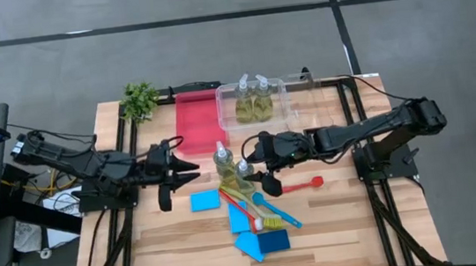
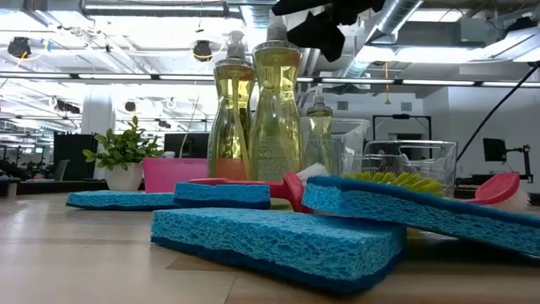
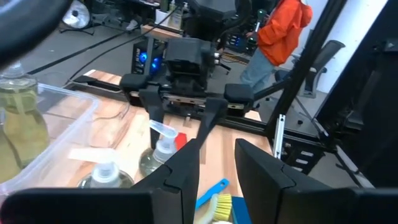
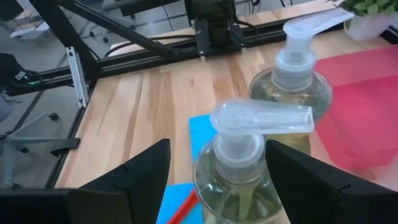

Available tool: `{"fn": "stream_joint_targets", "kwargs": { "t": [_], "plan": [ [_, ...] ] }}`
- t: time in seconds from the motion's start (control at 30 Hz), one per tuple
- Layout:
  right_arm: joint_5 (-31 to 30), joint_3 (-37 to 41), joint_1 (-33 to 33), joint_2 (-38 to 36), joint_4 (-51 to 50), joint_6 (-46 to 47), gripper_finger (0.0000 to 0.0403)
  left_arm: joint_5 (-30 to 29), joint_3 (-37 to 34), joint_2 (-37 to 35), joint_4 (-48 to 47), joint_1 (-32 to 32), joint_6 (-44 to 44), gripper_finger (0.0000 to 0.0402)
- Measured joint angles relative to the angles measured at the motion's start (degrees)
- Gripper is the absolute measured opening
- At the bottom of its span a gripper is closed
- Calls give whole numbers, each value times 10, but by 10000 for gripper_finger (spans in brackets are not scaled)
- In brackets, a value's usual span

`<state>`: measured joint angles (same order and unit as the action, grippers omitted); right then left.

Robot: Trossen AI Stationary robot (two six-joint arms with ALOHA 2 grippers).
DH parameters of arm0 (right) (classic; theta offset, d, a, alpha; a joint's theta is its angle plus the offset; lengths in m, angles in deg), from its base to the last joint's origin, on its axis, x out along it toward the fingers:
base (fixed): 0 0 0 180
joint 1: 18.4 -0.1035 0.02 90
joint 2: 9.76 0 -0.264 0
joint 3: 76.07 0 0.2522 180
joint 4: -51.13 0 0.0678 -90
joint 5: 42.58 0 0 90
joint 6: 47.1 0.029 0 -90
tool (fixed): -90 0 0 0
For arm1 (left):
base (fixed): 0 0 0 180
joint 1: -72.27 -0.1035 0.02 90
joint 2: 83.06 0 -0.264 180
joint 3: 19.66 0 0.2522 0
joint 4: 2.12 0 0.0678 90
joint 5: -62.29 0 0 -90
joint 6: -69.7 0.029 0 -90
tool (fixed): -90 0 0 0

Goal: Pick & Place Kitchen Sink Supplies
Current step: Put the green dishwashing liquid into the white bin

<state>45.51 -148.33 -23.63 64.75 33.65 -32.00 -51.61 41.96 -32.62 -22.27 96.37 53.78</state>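
Observation:
Two clear bottles of yellow-green liquid stand upright on the wood mid-table [image 1: 223, 158] [image 1: 244, 173]. Two more bottles [image 1: 253, 105] stand in a clear bin. My right gripper [image 1: 257, 165] is open. In the right wrist view [image 4: 217, 149] its fingers stand on either side of the nearer bottle's neck [image 4: 239, 152], below the pump head, with a gap on both sides. My left gripper [image 1: 187, 167] [image 3: 217, 168] hovers open just left of the bottles. Blue sponges [image 1: 204, 200] [image 1: 239, 217] [image 1: 263, 244] lie flat, with red [image 1: 292, 186], blue [image 1: 277, 210] and yellow [image 1: 272, 222] brushes among them.
A red tray [image 1: 196, 120] lies at the far side beside the clear bin [image 1: 279, 115], and a second clear bin [image 1: 302, 86] sits just right of that. A small green plant [image 1: 139, 99] stands at the far left corner. Bare wood lies along the near edge. A person in orange [image 3: 280, 31] stands beyond the table.

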Motion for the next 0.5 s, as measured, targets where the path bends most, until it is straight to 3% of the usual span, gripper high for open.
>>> {"fn": "stream_joint_targets", "kwargs": {
  "t": [0.2,0.5],
  "plan": [
    [-35,0,1,19,13,0,256,0,0,0,0,10,2,104],
    [-39,-2,1,72,81,-2,256,0,0,0,-2,10,2,104]
  ]
}}
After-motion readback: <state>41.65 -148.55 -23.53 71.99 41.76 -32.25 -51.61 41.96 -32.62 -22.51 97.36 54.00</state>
